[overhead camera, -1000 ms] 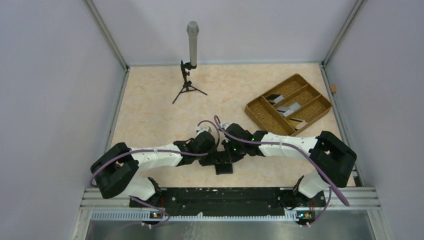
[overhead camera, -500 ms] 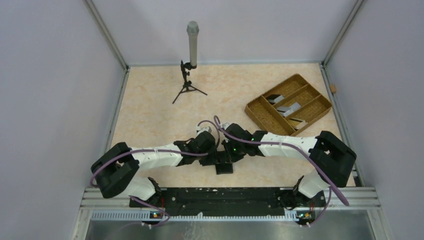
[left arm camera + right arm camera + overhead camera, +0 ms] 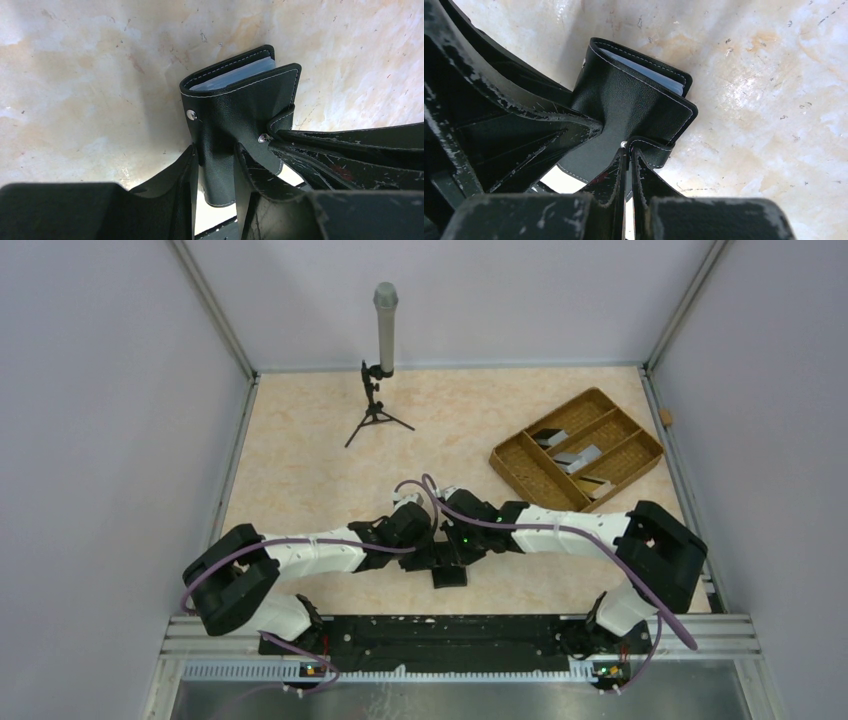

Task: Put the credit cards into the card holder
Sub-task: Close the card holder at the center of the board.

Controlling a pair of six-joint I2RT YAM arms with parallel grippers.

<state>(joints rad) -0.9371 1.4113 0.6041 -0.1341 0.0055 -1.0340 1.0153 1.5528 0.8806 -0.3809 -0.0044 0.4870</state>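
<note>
The card holder (image 3: 240, 107), a small black bifold wallet, stands partly folded on the table, with pale blue sleeves showing at its top edge. My left gripper (image 3: 217, 170) is partly open around its lower black flap, one finger on each side. My right gripper (image 3: 629, 172) is shut on the short clasp tab (image 3: 651, 150) of the card holder (image 3: 634, 100). In the top view both grippers meet over the card holder (image 3: 448, 576) near the front middle. The credit cards (image 3: 576, 455), grey and dark, lie in the brown tray's compartments.
The brown woven divided tray (image 3: 520, 470) sits at the back right. A microphone on a small black tripod (image 3: 378, 390) stands at the back middle. Grey walls with metal rails enclose the table on three sides.
The right arm's forearm and wrist have shifted slightly to the left. The wallet and the left arm stay where they were.
</note>
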